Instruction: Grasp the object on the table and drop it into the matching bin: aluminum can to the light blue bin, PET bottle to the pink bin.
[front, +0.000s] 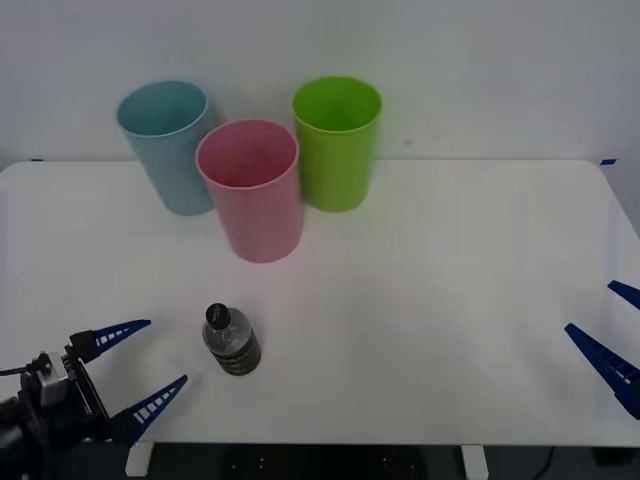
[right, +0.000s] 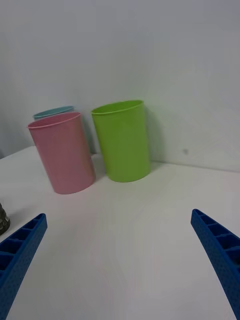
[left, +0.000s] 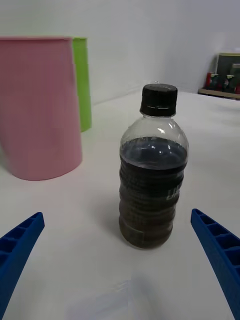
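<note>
So far nothing is grasped: the PET bottle (front: 231, 341) stands upright on the counter (front: 420, 330), just ahead of my left pincer (front: 130, 368), fingers apart. Grasp, carry and drop into the pink bin (front: 252, 188) beyond remain; my right pincer (front: 612, 335) waits open, well apart.

Bare table (front: 430, 300) all round the upright PET bottle (front: 231, 341), pink bin (front: 252, 188) well behind, bins clustered.
</note>
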